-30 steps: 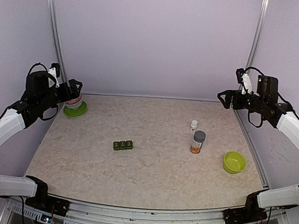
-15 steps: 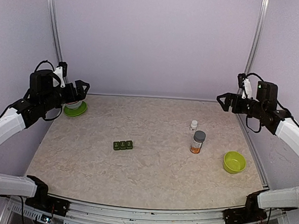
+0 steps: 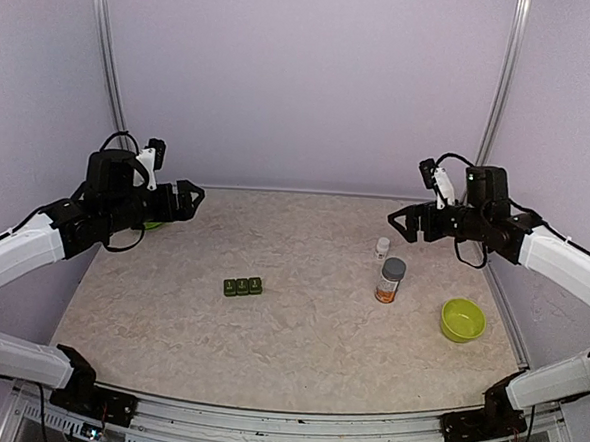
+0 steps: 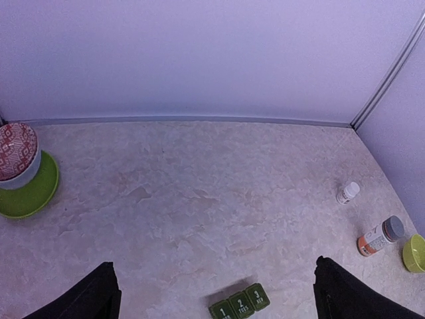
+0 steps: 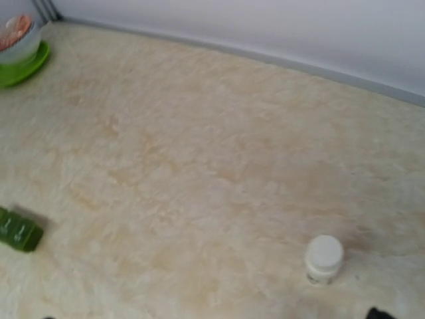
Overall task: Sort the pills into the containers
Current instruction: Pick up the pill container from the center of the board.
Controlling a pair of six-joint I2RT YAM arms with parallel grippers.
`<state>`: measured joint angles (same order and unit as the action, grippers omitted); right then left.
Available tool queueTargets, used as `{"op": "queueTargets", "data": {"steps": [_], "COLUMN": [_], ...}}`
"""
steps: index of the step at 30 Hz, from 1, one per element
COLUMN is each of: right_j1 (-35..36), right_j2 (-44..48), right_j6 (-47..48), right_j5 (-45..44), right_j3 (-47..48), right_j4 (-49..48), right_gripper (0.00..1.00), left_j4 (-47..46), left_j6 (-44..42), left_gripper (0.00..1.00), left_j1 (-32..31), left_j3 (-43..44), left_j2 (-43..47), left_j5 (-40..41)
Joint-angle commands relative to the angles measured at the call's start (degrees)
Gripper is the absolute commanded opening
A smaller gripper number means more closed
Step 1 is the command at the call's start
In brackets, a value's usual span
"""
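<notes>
Both arms have swung inward from the side walls over the last second. The left gripper (image 3: 188,198) and the right gripper (image 3: 402,224) now hang above the table with jaws spread wide and nothing between them.

The containers (image 3: 242,287), a dark green strip of three joined compartments with numbered lids, lie flat on the marbled table (image 3: 297,351), untouched. The lids look closed. The left gripper is up, behind and to the left of the strip, well apart from it. The right gripper is well off to the strip's right, also farther back.

To the right of the strip stands an orange pill bottle (image 3: 391,280) with a grey cap, with a small white bottle (image 3: 381,248) just behind it. A lime-green bowl (image 3: 462,319) sits farther right still. Far back and left of the strip is a patterned bowl (image 4: 16,156) on a green plate (image 4: 33,196).

No loose pills show; they are probably in the bottles. The strip looks small and light, so a finger prying a lid could shove or flip it. The bottles stand close together, so a reach for one may topple the other.
</notes>
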<state>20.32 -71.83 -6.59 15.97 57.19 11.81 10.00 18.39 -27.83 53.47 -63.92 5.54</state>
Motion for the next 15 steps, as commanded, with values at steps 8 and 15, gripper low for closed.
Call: {"op": "queueTargets", "data": {"steps": [8,15], "right_j1": [10.58,18.22], "right_j2": [-6.24,-11.49], "right_j6": [9.58,14.09], "right_j5": [-5.98,-7.36], "right_j3": [2.94,4.84], "right_j4": [0.31,-1.23], "right_gripper": [1.00,1.00], "left_j4": [-2.21,-3.50], "left_j6": [4.09,4.89], "left_gripper": [0.99,0.99], "left_j1": [-5.10,-7.57], "left_j3": [-4.50,-6.19], "left_j2": [-3.92,-6.12], "left_j5": [1.70,1.64]}}
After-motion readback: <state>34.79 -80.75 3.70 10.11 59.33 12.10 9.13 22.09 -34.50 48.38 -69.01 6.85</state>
